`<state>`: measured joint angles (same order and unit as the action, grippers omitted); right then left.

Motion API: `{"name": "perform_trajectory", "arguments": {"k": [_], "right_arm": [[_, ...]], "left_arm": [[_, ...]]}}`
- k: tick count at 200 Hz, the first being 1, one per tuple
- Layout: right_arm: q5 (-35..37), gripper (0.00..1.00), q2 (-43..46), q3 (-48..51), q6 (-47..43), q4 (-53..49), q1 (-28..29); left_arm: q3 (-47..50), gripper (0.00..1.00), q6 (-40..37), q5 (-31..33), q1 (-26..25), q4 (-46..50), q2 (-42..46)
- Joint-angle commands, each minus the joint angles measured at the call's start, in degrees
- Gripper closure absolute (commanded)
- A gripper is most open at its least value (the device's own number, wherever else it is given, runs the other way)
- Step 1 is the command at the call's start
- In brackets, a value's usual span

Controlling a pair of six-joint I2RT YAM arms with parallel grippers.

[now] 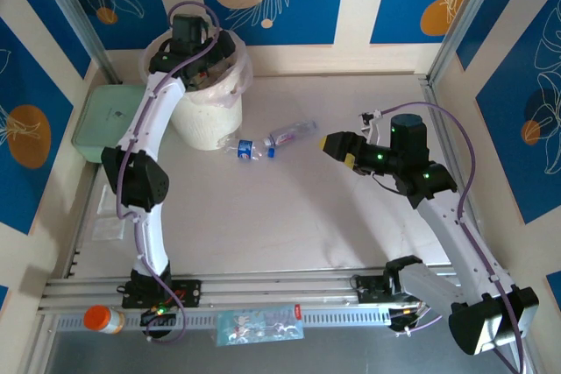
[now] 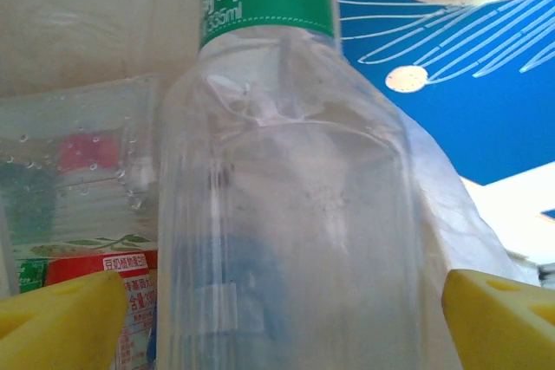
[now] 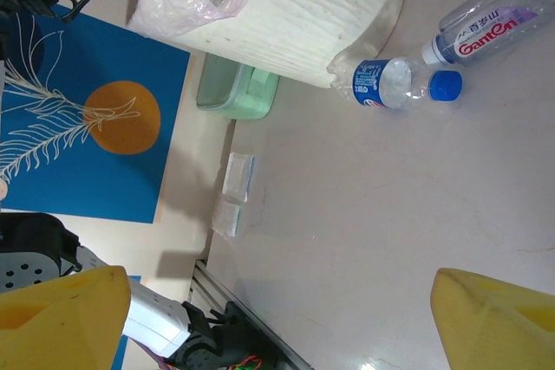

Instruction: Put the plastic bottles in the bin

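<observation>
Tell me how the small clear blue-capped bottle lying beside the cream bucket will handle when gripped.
The clear blue-capped bottle looks empty and somewhat crumpled, so it is probably light and apt to give under a squeeze. Lying on its side on the smooth table, it may roll away if nudged.

Bin (image 1: 207, 124): round cream bucket, ribbed wall, translucent liner bag over rim, upright at table's far left.
Green-labelled clear bottle (image 2: 286, 214): crumpled, against liner; red printed drink pack beside it.
Two bottles lying on table right of bin: blue-labelled, blue-capped bottle (image 1: 248, 148) near bin's base; clear Ganten bottle (image 1: 292, 134) just beyond.
</observation>
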<state>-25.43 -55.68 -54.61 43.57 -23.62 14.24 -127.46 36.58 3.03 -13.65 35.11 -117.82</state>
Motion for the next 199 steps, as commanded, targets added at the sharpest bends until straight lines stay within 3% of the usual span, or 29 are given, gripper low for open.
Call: {"name": "perform_trajectory", "arguments": {"k": [1,51,68,114,134,174,199], "right_arm": [[0.0,0.10,0.4,0.6,-1.3,0.2,0.2],[0.6,0.10,2.0,1.3,-1.3,-0.5,0.3],[0.9,0.10,2.4,1.4,-1.4,-0.8,0.2],[0.9,0.11,2.3,1.6,-1.0,-0.4,0.2],[0.8,0.12,2.4,1.9,-0.5,-0.2,0.2],[0.9,0.12,2.3,1.7,-0.1,-0.1,0.4],[1.0,0.12,2.4,1.1,-0.1,-0.7,0.7]], "left_arm": [[0.2,0.05,-2.3,-1.0,0.2,-2.1,4.8],[0.7,0.04,-5.1,3.4,0.2,-1.0,9.7],[2.1,0.08,-6.2,3.7,0.2,-1.6,11.5],[6.1,0.48,-5.9,-0.9,0.3,-2.2,11.7],[8.8,0.61,-4.7,-3.6,0.3,-3.9,11.0],[9.4,0.63,-2.5,-7.3,0.5,-6.1,7.0],[6.2,0.63,-1.6,-6.9,0.8,-2.3,3.7]]}}
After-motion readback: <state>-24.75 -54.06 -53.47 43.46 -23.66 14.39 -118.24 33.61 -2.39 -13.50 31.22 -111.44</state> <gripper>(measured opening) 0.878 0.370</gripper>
